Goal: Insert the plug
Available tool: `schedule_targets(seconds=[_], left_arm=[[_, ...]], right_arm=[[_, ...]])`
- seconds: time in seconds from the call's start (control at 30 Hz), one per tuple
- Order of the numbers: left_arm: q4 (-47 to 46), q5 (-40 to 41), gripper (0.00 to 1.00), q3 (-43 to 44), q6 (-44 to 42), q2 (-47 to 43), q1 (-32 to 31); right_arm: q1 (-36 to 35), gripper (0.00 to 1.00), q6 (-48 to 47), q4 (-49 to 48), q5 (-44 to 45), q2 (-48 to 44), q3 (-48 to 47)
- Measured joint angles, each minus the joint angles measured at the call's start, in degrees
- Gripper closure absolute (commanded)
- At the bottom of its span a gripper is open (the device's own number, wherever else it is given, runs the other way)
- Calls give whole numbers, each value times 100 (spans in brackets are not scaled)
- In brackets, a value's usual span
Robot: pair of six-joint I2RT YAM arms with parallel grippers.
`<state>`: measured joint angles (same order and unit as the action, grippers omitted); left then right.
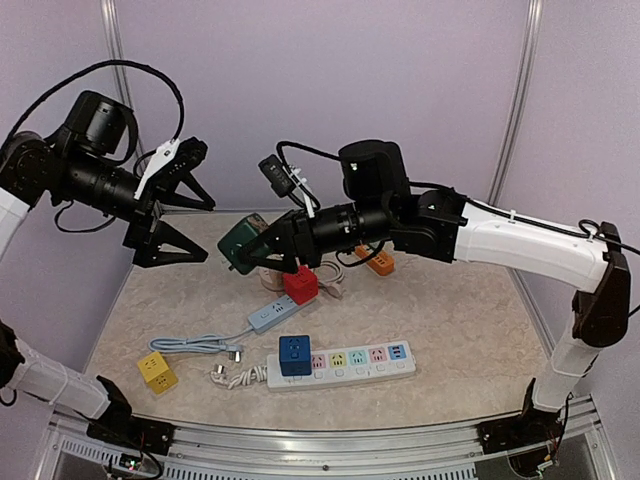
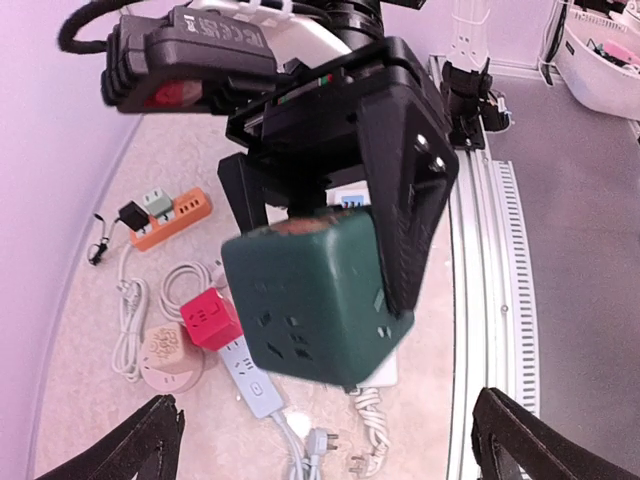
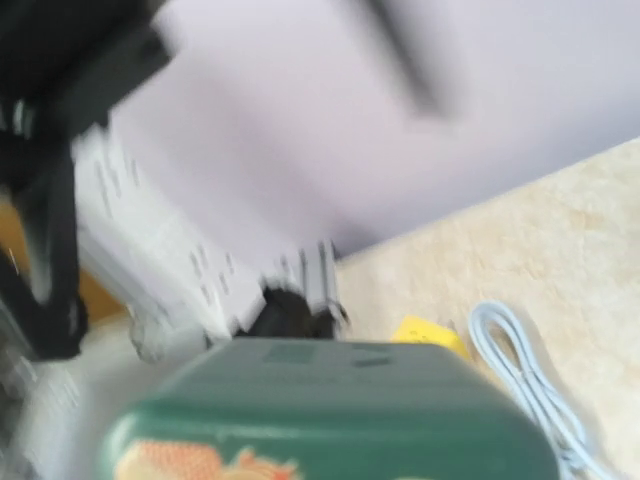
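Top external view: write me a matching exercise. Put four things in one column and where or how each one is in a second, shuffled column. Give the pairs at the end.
Things
1. green cube
2. blue cube
3. yellow cube
4. left gripper

Places or states
A. sitting on the white power strip
B. open, holding nothing
C. lying on the table, on the left arm's side
D. up in the air, gripped by the right gripper

Pairs: 1-D, 2-A, 3-C, 4-B
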<state>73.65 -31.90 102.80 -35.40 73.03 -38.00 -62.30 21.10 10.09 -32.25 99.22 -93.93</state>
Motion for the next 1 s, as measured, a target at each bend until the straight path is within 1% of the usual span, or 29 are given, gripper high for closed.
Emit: schedule_targets(seconds=[0.13,0.2,0.27,0.33,0.47,0.5,0.6,0.67,0.7,0.8,0.9,1.0], left_arm=[[-48,205,1,223,-2,-326,0],[-61,315,1,236,-2,-472,0],[-63,442,1,236,-4,-560,0],[-76,553,1,227,-2,-570,-2],[-184,942,1,11,57,-590,-7],[-201,1056,1,-59,87,-595,-7],[-372,1731,1,-538,262,-704,55],[-531,2369,1,-1237,391,-857,345],[-525,2448,1,-1311,409,-911,494],[-791,3150,1,-2277,514,-1196,1261],[-966,3654,1,-3150,601,-1419,1908],[-1161,3915,1,-3858,675,-1547,2341]], right_arm=[[105,100,1366,-820,190,-544,505],[105,100,1840,-1143,302,-734,693],[103,100,2159,-1283,452,-837,737],[101,100,2234,-1257,680,-905,734],[90,100,2177,-461,1567,-1095,686],[61,100,2151,-103,1893,-1156,662],[-35,100,2138,1095,3036,-1362,656],[-144,100,2253,1941,3753,-1456,678],[-195,100,2341,2223,3998,-1478,723],[-376,100,2664,2949,4562,-1508,1071],[-494,100,2905,3303,4804,-1488,1711],[-514,100,2962,3270,4804,-1469,2459]])
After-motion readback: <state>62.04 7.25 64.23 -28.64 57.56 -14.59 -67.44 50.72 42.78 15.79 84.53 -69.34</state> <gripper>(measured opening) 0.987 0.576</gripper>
